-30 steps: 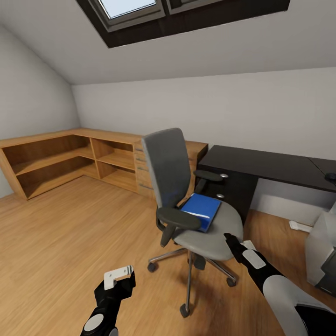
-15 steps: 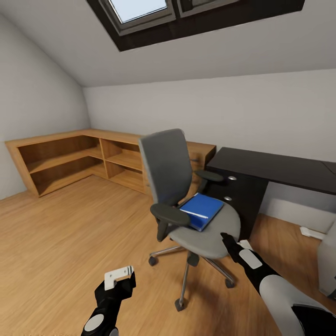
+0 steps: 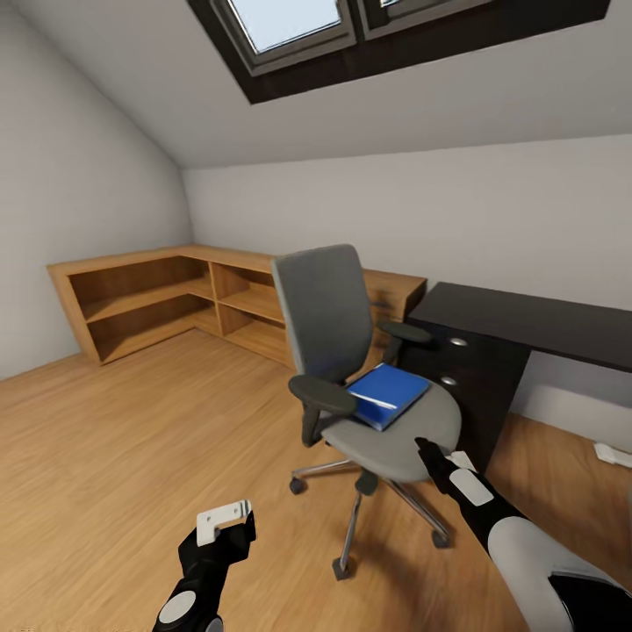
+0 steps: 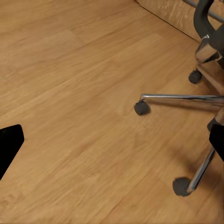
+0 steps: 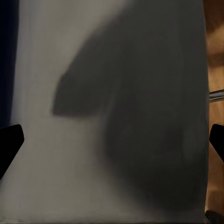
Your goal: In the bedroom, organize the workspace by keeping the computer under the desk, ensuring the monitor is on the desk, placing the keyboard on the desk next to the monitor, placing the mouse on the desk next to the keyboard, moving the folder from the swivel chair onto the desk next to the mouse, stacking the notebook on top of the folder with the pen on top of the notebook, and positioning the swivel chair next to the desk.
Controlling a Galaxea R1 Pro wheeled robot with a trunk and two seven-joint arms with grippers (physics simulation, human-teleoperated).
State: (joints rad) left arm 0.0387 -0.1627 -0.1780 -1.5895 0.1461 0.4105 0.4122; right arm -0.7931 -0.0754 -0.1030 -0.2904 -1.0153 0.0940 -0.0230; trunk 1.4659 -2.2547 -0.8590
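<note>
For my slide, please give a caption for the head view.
Blue folder lying on the grey swivel chair beside the black desk.

A light wooden shelf unit (image 3: 167, 298) lines the corner beneath a dark-framed skylight (image 3: 351, 35).
</note>
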